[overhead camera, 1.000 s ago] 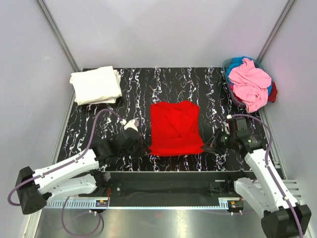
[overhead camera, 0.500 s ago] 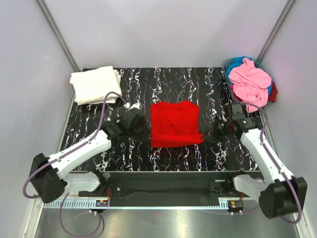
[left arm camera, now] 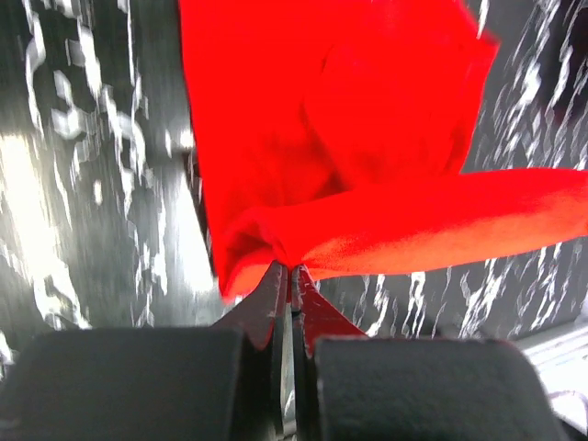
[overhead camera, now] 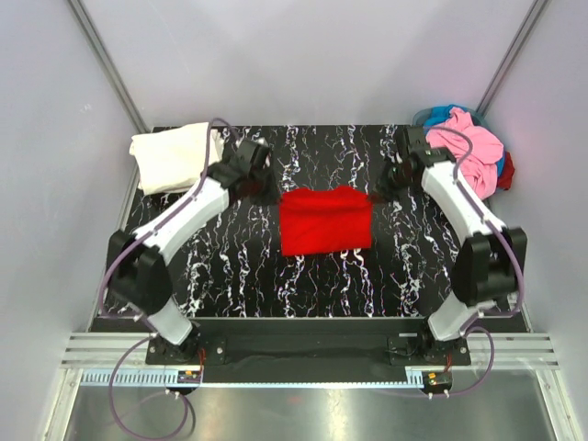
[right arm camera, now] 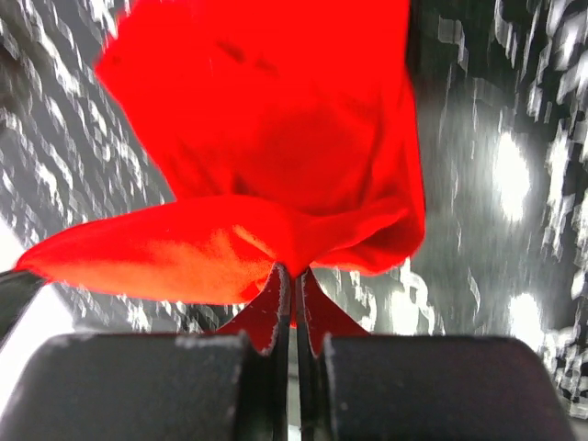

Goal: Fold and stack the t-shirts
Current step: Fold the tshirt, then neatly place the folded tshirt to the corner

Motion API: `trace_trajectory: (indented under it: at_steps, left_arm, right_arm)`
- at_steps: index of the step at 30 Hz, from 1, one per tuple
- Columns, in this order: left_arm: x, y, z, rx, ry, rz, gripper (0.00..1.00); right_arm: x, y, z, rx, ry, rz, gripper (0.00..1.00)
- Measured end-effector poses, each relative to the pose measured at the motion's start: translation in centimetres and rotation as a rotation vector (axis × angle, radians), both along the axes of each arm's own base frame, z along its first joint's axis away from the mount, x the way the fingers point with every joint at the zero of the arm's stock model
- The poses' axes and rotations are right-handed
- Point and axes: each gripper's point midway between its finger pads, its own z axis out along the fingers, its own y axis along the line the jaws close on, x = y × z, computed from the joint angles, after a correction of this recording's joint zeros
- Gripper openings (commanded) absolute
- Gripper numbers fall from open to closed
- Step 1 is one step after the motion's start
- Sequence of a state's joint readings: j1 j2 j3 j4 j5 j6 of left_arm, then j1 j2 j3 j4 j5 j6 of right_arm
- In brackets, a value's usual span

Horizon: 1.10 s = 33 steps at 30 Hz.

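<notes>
A red t-shirt (overhead camera: 325,220) lies folded in half in the middle of the black marbled table (overhead camera: 230,266). My left gripper (overhead camera: 273,195) is shut on its far left corner, seen in the left wrist view (left arm camera: 290,268) with red cloth (left arm camera: 349,138) pinched between the jaws. My right gripper (overhead camera: 375,193) is shut on the far right corner, seen in the right wrist view (right arm camera: 296,271) with red cloth (right arm camera: 276,156) pinched. A folded white t-shirt (overhead camera: 175,158) lies at the far left corner of the table.
A basket (overhead camera: 424,124) at the far right corner holds a heap of pink (overhead camera: 473,152), blue and red clothes. Grey walls stand on three sides. A metal rail (overhead camera: 294,377) runs along the near edge.
Both grippers have carried the shirt's near edge away from me over to its far edge, folding the shirt in half. Both arms are now stretched far out.
</notes>
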State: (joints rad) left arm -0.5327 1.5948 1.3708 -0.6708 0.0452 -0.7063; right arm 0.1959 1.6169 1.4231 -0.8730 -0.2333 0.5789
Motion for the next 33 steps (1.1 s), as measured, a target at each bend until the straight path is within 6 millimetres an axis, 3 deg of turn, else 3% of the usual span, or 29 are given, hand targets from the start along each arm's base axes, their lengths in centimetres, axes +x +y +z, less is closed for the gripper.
trace_trajectory:
  at_steps: [2, 4, 5, 6, 7, 8, 9, 13, 15, 18, 24, 27, 30, 33]
  left_arm:
    - [2.5, 0.0, 0.4, -0.003, -0.012, 0.004, 0.00]
    - [4.8, 0.3, 0.0, 0.000, -0.004, 0.008, 0.07]
    - [5.8, 0.4, -0.4, 0.003, 0.001, 0.010, 0.14]
    - [6.9, 0.7, -1.1, 0.008, 0.012, 0.011, 0.40]
    - [8.0, 0.9, -1.9, 0.018, 0.024, 0.008, 0.55]
    - [9.1, 1.1, -2.8, 0.022, 0.040, 0.009, 0.63]
    - [10.2, 1.3, -4.0, 0.025, 0.066, 0.012, 0.64]
    - [15.0, 2.0, -8.8, -0.006, 0.140, 0.022, 0.73]
    - [15.6, 3.0, -11.4, -0.003, 0.185, 0.028, 0.77]
    - [15.1, 4.5, -12.4, 0.004, 0.226, 0.042, 0.80]
    - [13.6, 4.1, -8.4, -0.034, 0.145, 0.017, 0.80]
    - [12.2, 3.6, -7.0, -0.076, 0.092, -0.010, 0.80]
    - [10.6, 3.3, -7.9, -0.110, 0.094, -0.036, 0.80]
    - [9.3, 3.2, -10.3, -0.127, 0.127, -0.052, 0.79]
  right_arm:
    - [2.4, 0.1, -0.5, -0.016, 0.000, -0.001, 0.00]
    - [4.7, 0.4, -1.6, -0.025, 0.018, 0.002, 0.01]
    - [5.7, 0.5, -2.1, -0.029, 0.024, 0.006, 0.25]
    - [6.9, 0.6, -2.9, -0.030, 0.039, 0.004, 0.50]
    - [8.1, 0.7, -3.9, -0.034, 0.051, 0.004, 0.70]
    - [9.3, 0.7, -4.8, -0.038, 0.063, 0.007, 0.91]
    - [10.6, 0.6, -5.7, -0.043, 0.074, 0.006, 0.94]
    - [15.7, -0.8, -8.6, -0.075, 0.080, -0.016, 0.96]
    - [16.7, -2.0, -9.3, -0.096, 0.087, -0.042, 0.96]
    - [16.1, -3.6, -9.2, -0.119, 0.095, -0.073, 0.97]
    - [10.1, -4.1, -7.8, -0.097, 0.095, -0.072, 0.96]
    - [8.4, -3.3, -7.5, -0.039, 0.066, -0.046, 0.88]
    - [7.6, -2.1, -8.6, 0.034, 0.043, -0.011, 0.79]
    - [6.7, -1.1, -10.2, 0.091, 0.050, 0.017, 0.76]
